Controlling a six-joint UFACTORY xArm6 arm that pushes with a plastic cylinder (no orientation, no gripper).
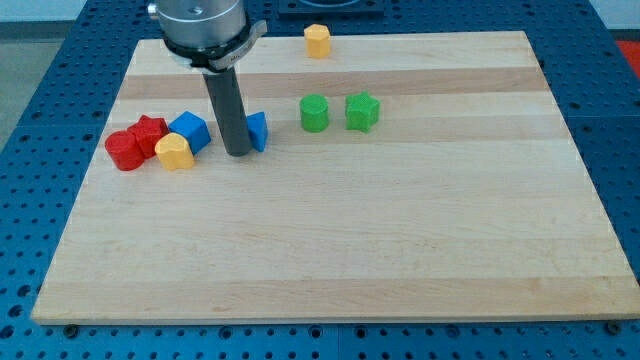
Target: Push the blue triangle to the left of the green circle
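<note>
My tip rests against the left side of the blue triangle. It is a bare rod with no pincer. The green circle sits apart, to the right

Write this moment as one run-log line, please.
my tip: touching blue triangle, on its left | green circle: right of triangle, apart | push: unfinished

Our arm enters from the view's top left — only its grey end housing shows. From it our dark rod hangs straight down, upright, and my tip rests low — at the board's surface.
</note>
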